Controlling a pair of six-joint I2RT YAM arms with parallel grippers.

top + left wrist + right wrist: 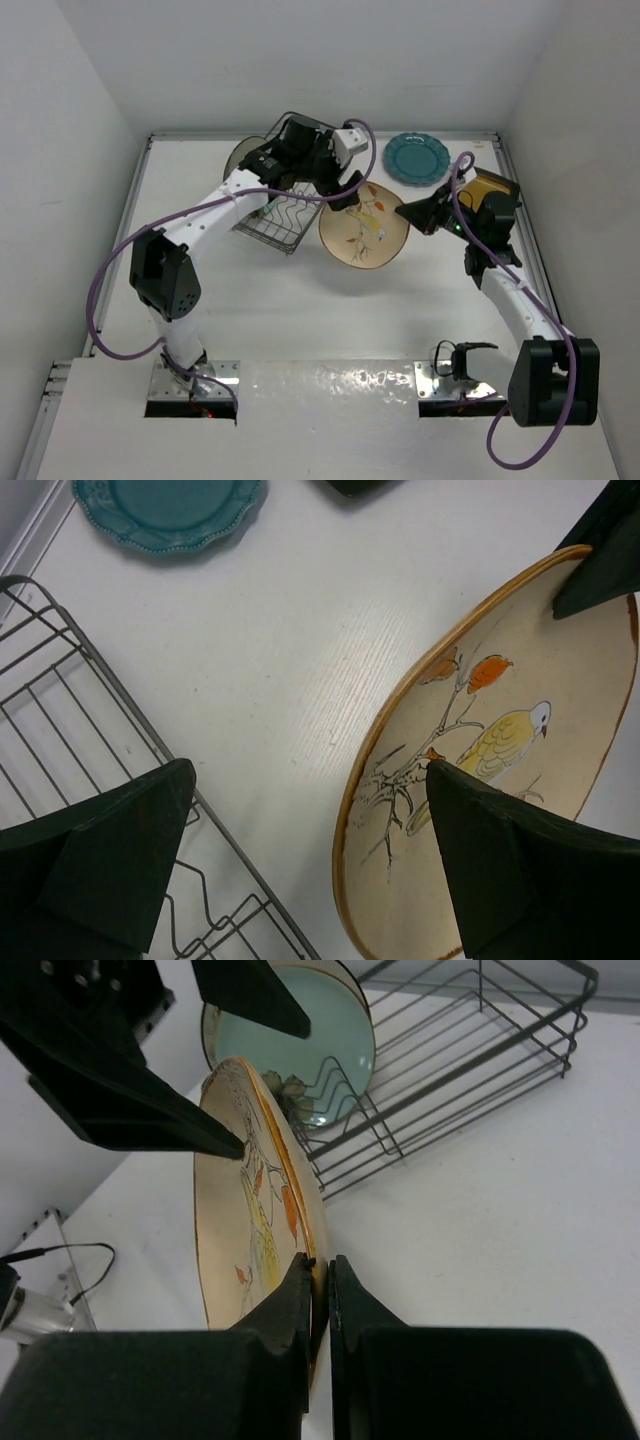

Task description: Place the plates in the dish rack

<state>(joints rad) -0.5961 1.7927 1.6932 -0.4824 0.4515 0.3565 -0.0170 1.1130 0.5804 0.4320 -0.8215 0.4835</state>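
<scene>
Just beside the dish rack (275,230), right fingers (285,1305) pinch the cream plate (245,1210) edge-on; left fingers (510,870) gape wide.

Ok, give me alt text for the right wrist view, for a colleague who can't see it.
The right hand pinches the near rim of a cream bird-and-branch plate, holding it up on edge. The open left hand straddles the plate's far rim, and behind it a pale aqua plate stands in the wire dish rack.

Right gripper (320,1265) clamped the cream plate (245,1220) by its rim, and the left gripper (308,780), facing it, gaped wide.
</scene>
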